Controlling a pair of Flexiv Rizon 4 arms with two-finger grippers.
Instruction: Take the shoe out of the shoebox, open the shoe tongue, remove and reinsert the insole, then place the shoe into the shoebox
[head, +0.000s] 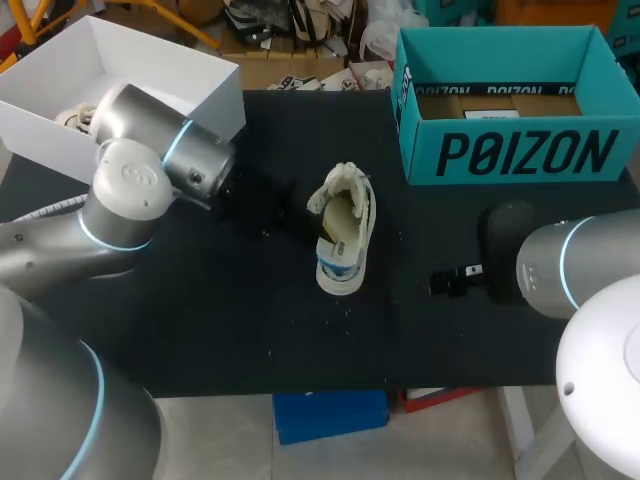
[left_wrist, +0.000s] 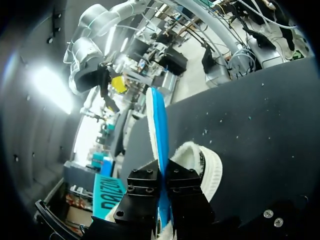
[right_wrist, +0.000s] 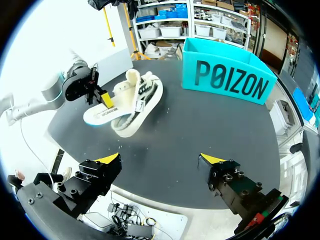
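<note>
From above, the shoe (head: 345, 232) lies mid-table (head: 220, 320), near the teal shoebox (head: 520, 150), with the left gripper (head: 262, 208) just beside it. The left wrist view shows this gripper clamped on the insole (left_wrist: 159, 120), held edgewise beside the shoe; I would enter the toe end first, flat. The right gripper (right_wrist: 160, 160) hangs released, well apart from the shoe.

Head view: even overhead light, black table (head: 260, 340) matte, soft highlights on left arm (head: 125, 190) shell. Left wrist view: dim, one hard glare patch beyond table. Right wrist view: bright, washed out white behind left arm.
</note>
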